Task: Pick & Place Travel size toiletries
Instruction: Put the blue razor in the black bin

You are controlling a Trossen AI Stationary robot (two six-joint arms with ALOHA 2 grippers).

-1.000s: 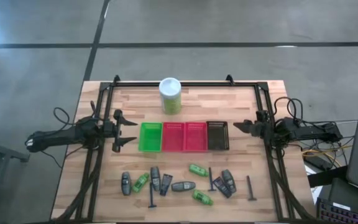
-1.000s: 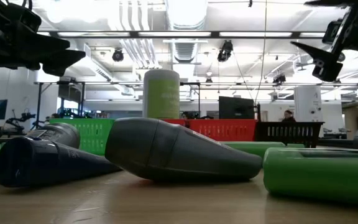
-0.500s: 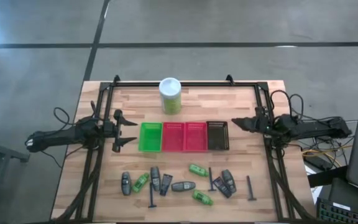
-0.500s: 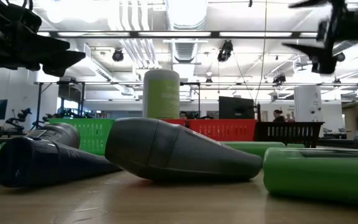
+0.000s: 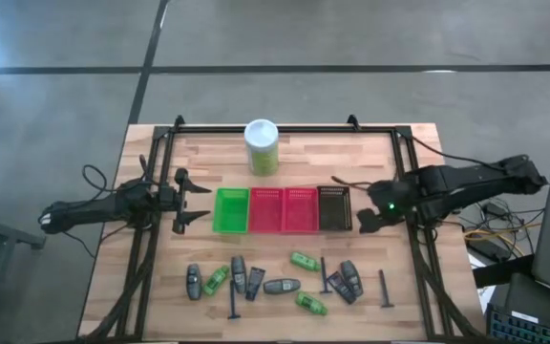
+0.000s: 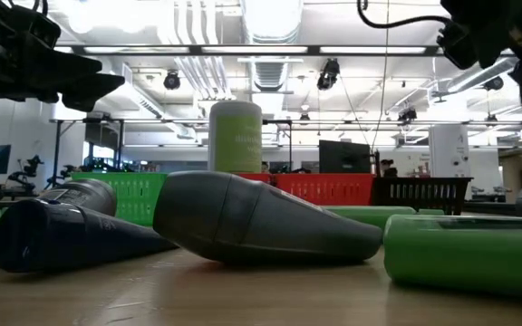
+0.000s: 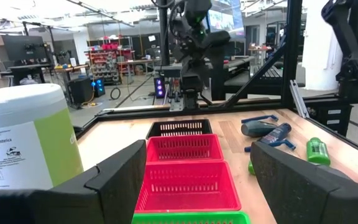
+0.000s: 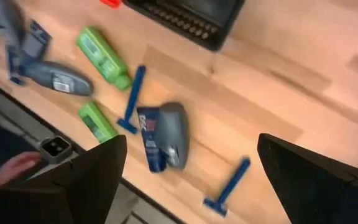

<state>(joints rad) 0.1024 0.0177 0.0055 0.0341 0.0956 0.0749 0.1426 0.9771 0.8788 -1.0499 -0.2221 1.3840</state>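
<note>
Beside the black basket, the right hand hovers open.

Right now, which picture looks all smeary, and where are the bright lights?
The right wrist view is smeared: the grey bottle, the blue T-shaped stick and the black basket all have soft, streaky edges. The low view has bright ceiling lights glaring above the canister, and the big grey bottle up close looks soft. The high view is evenly lit.
</note>
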